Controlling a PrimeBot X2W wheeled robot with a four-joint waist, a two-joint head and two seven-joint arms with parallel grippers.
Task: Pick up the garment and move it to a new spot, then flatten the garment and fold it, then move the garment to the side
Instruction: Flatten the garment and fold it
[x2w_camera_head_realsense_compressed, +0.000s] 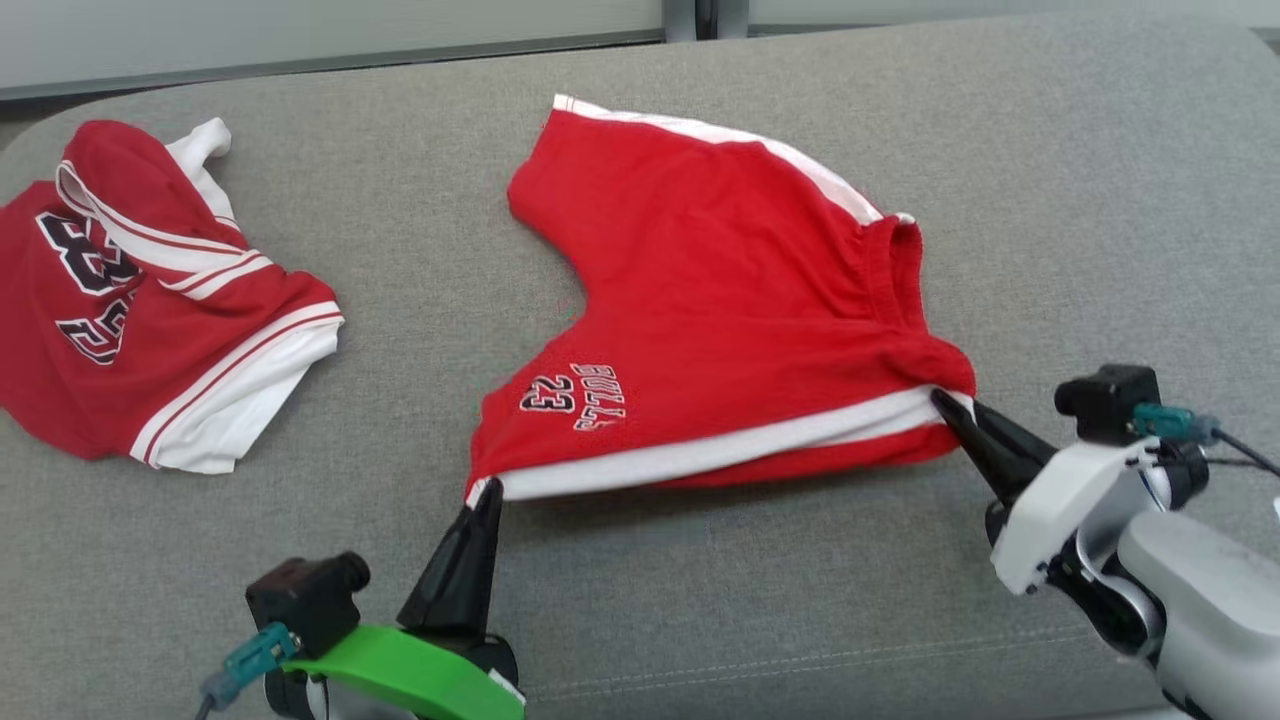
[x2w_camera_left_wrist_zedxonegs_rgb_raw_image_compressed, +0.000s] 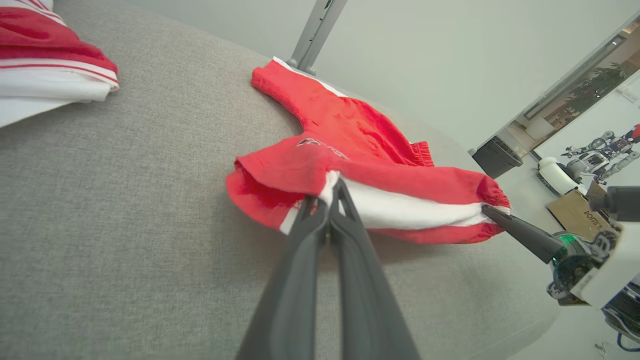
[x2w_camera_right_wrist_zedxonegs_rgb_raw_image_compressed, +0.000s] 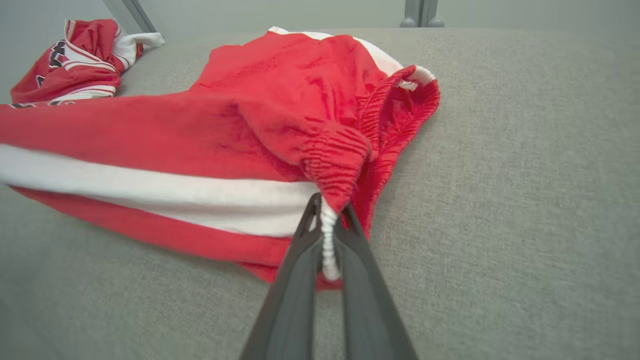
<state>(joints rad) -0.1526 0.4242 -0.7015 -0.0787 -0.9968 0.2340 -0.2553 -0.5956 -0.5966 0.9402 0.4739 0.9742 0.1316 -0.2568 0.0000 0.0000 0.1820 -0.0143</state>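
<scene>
**Item:** red basketball shorts with a white side stripe and "BULLS 23" printed on one leg.

**Location:** middle of the surface, spread nearly flat. The near edge is drawn taut between the two grippers and looks slightly raised.

**Handling (judged):**
- Light, soft and limp.
- Will sag and crease wherever unsupported.
- Neither slippery nor fragile.
- The best holds are the thicker edges, namely the leg hem and the elastic waistband.

**Left gripper**: jaws clamped on the near-left hem corner, at the white stripe.

**Right gripper**: jaws clamped on the gathered waistband at the near-right end.

**Also present:** a red and white jersey, crumpled at the far left, well apart from the shorts.

**Surface**: grey woven upholstery, padded, with rounded corners and a stitched seam along the near edge.

**Room:**
- A pale wall stands behind, with a metal post.
- Beyond the right end are a dark bin, a cardboard box and another robot.
</scene>
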